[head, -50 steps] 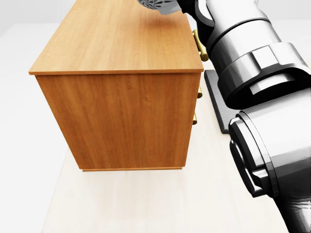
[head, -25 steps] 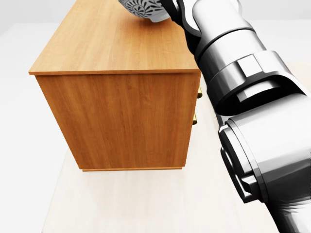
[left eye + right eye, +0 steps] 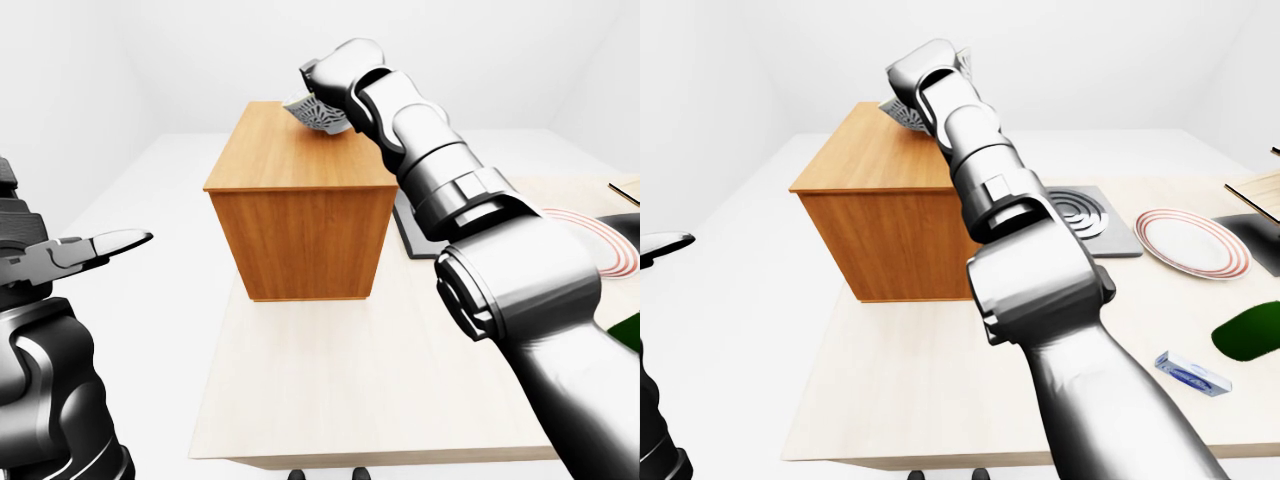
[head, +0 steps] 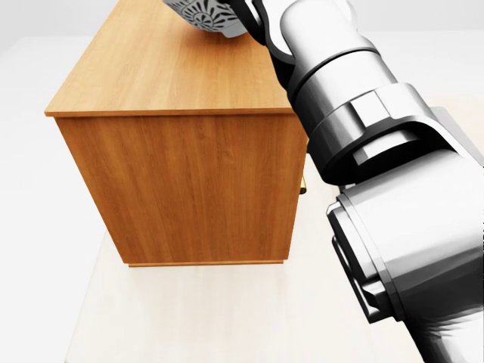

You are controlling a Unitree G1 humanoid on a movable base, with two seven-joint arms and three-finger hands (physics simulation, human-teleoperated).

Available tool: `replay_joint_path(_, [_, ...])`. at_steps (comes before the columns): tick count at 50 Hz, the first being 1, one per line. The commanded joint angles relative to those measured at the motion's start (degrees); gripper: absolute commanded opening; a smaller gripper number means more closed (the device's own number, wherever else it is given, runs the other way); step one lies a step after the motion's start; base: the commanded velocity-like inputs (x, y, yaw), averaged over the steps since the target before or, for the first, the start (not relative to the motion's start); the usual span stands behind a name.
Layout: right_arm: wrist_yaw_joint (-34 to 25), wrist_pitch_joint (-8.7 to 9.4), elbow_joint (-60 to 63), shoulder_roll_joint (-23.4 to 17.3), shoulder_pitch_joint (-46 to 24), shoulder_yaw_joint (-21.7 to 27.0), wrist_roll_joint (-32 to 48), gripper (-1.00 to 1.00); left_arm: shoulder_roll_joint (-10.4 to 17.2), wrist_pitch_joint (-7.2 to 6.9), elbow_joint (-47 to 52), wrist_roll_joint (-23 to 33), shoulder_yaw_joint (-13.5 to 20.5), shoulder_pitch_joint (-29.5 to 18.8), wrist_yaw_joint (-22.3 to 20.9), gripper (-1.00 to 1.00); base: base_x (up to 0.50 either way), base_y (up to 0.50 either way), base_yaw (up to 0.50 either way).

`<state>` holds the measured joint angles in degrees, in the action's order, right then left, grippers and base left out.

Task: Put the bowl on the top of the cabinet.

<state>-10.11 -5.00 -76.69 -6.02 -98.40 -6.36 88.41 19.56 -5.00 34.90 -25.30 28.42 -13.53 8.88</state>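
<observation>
The bowl (image 3: 316,114) is grey-white with a dark lace pattern. My right hand (image 3: 322,88) is shut on it and holds it tilted, just over the far part of the wooden cabinet's top (image 3: 290,155). In the head view the bowl (image 4: 203,15) shows at the top edge, above the cabinet top (image 4: 170,72), with my right arm covering the view's right side. I cannot tell if the bowl touches the top. My left hand (image 3: 112,243) is open and empty at the left of the left-eye view, away from the cabinet.
The cabinet stands on a pale table (image 3: 910,370). To its right lie a grey mat with rings (image 3: 1087,216), a red-rimmed plate (image 3: 1192,243), a green object (image 3: 1252,330) and a small blue-white box (image 3: 1192,372).
My right arm has swung left in the head view, carrying the bowl further left over the cabinet top. It now covers most of the cabinet's handles and much of the grey mat. The camera has not moved.
</observation>
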Motion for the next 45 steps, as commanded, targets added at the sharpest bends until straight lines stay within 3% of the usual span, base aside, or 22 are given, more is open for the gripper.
replay_joint_path(1, [0.9, 0.00, 0.5, 0.6, -0.2, 1.0, -1.1, -1.00, -0.2, 0.00, -0.6, -0.2, 0.0, -0.1, 0.2, 1.00, 0.00, 0.00, 0.00])
replay_joint_path(30, [0.9, 0.00, 0.5, 0.6, -0.2, 1.0, -1.2, -1.00, -0.2, 0.00, -0.6, -0.2, 0.0, 0.0, 0.2, 1.00, 0.00, 0.00, 0.00])
replay_joint_path(31, [0.7, 0.00, 0.5, 0.3, 0.3, 0.6, -0.8, 1.00, 0.3, 0.00, 0.2, -0.9, 0.3, -0.2, 0.4, 1.00, 0.00, 0.00, 0.00])
replay_joint_path(45, [-0.7, 0.00, 0.3, -1.4, -2.2, 1.6, -1.2, 1.00, 0.4, 0.00, -0.1, -0.8, 0.4, -0.5, 0.6, 1.00, 0.00, 0.00, 0.00])
